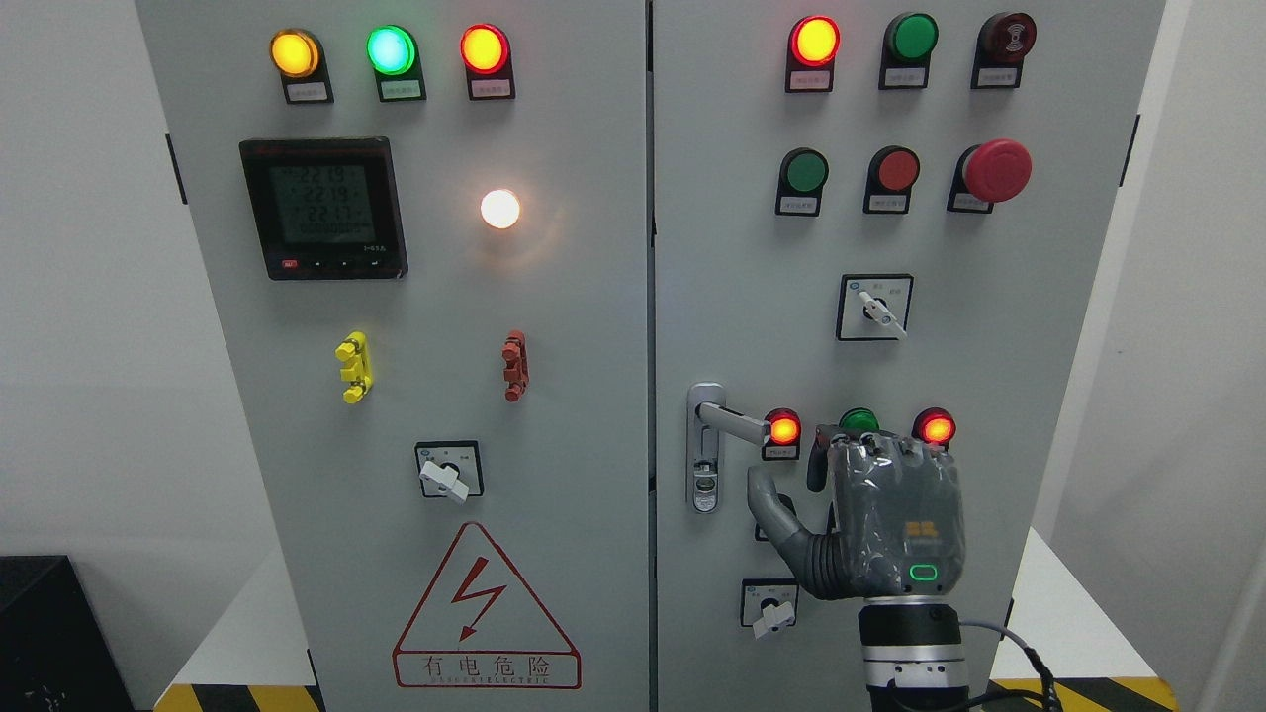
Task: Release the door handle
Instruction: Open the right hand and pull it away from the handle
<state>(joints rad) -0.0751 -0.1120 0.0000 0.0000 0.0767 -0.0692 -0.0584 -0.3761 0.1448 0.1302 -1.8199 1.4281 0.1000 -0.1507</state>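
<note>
1. Judging by its look, the door handle [727, 420] is a rigid metal lever on a slim lock plate: stiff, smooth, probably slick, and sprung rather than fragile. Its free end, reaching right toward a lit red lamp [783, 429], is where I would hold it.
2. It sits near the left edge of the cabinet's right door [989, 247], about halfway down, beside the seam.
3. My right robot hand [870, 514] hangs just right of and below the lever, apart from it, back to the camera, thumb spread leftward, fingers loosely bent and gripping nothing.
4. So the handle looks already let go.
</note>
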